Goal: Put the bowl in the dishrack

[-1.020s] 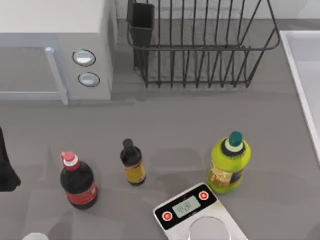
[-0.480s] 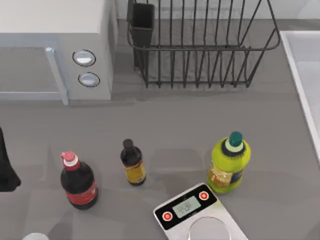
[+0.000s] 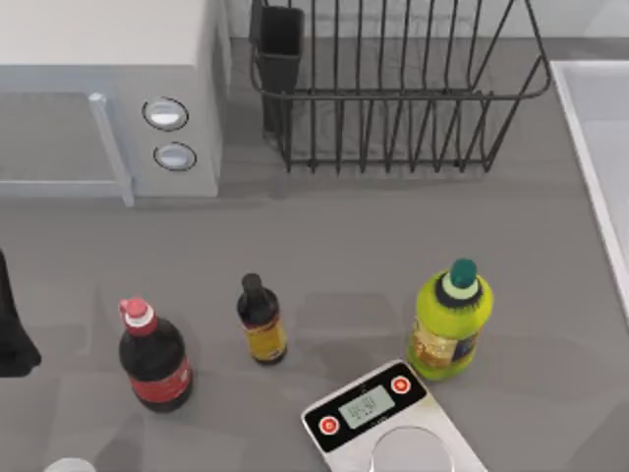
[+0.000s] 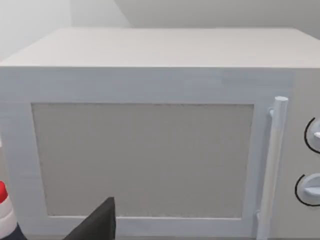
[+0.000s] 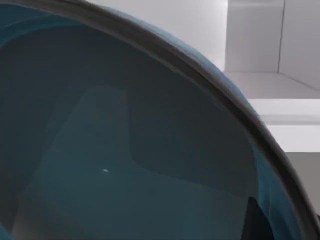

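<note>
Nothing has shifted: the bowl (image 5: 125, 165) stays close before the right wrist camera, its pincer's state unclear; dishrack (image 3: 393, 98) far, empty; the left arm idles at the counter's left.

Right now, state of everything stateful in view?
microwave: door shut
dishrack: upright, nothing in it
cola bottle: upright, capped
dark sauce bottle: upright, capped
green bottle: upright, capped
scale: display on
bowl: close against right wrist camera
</note>
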Controlling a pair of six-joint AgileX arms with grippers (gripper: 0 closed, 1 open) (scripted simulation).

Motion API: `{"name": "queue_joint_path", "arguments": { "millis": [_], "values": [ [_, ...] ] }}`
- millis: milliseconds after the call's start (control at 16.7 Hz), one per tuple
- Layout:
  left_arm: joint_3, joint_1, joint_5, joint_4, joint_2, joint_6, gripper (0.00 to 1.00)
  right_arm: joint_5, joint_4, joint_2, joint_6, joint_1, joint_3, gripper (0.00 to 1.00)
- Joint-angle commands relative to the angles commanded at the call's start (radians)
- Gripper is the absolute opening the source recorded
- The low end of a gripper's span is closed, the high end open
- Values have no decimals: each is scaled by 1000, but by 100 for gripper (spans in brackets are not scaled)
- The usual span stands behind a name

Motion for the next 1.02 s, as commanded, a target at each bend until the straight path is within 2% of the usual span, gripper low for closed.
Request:
{"name": "queue_joint_path", "arguments": {
  "millis": [480, 660, 1020],
  "values": [
    [0, 0, 0, 0, 0, 0, 100, 0, -552, -61, -3, -4, 461, 0],
    [0, 0, 0, 0, 0, 0, 100, 0, -627, -86, 0, -2, 537, 0],
    [0, 0, 0, 0, 0, 0, 100, 9, -617, -86, 6, 11, 538, 0]
  ]
}}
